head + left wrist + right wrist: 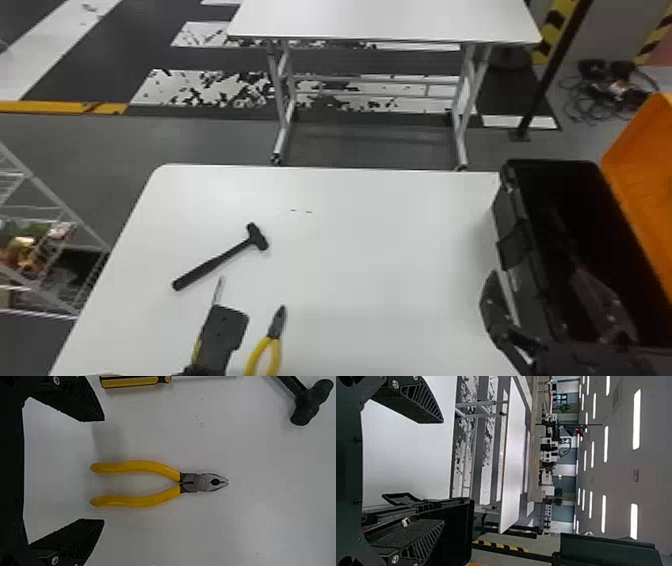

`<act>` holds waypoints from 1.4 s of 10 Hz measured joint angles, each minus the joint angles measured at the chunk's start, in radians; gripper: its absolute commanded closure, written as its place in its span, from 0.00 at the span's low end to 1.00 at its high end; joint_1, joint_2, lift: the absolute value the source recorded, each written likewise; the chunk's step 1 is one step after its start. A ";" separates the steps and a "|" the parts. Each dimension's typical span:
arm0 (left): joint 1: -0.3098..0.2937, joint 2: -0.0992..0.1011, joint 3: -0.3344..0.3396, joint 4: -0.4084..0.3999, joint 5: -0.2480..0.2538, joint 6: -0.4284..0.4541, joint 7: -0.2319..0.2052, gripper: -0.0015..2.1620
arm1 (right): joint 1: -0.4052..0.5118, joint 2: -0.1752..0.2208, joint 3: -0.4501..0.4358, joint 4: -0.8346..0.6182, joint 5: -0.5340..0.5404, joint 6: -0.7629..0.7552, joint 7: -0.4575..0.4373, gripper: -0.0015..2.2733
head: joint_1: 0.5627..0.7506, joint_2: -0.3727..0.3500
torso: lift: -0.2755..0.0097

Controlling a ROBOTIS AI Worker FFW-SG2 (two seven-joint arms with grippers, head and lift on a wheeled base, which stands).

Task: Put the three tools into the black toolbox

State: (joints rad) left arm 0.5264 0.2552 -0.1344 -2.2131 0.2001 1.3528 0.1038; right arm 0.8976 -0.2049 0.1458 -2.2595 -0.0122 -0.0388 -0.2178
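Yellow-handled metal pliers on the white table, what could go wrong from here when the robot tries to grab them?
The open left pincer lines up with only the ends of the yellow-handled metal pliers' splayed handles, so a grip there might let the nose droop. Closing could also squeeze the handles together and shift them. The screwdriver with a yellow-and-black handle lies close beside the pincer and might get nudged.

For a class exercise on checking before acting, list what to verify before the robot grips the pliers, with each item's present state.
1. Left gripper open: ok.
2. Pliers handles lying within the opening's width: ok.
3. Fingers low enough to grip: cannot tell.
4. Toolbox open, orange lid back: ok.
5. Toolbox free of contents: cannot tell, dark inside.
6. Hammer and screwdriver packed: not ok, both on the table.
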 measured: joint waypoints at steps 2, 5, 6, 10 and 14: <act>-0.021 -0.004 -0.005 0.007 -0.004 0.020 -0.001 0.04 | -0.003 -0.005 -0.005 0.008 -0.009 -0.006 0.002 0.05 | 0.70 0.58 | 0.79; -0.049 -0.017 -0.006 0.048 -0.002 0.010 -0.026 0.04 | -0.008 -0.013 -0.014 0.019 -0.021 -0.010 0.005 0.05 | 0.70 0.55 | 0.79; -0.064 -0.021 -0.013 0.071 -0.002 -0.010 -0.029 0.05 | -0.008 -0.014 -0.018 0.020 -0.025 -0.012 0.006 0.05 | 0.70 0.53 | 0.79; -0.105 -0.030 -0.027 0.114 0.000 -0.035 -0.033 0.07 | -0.002 -0.014 -0.030 0.030 -0.032 -0.028 0.006 0.05 | 0.70 0.49 | 0.79; -0.118 -0.033 -0.027 0.123 0.004 0.018 -0.032 0.40 | -0.003 -0.014 -0.029 0.032 -0.034 -0.031 0.006 0.05 | 0.70 0.49 | 0.79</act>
State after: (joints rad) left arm 0.4082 0.2224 -0.1609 -2.0901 0.2041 1.3711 0.0716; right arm 0.8943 -0.2193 0.1164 -2.2273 -0.0460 -0.0695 -0.2117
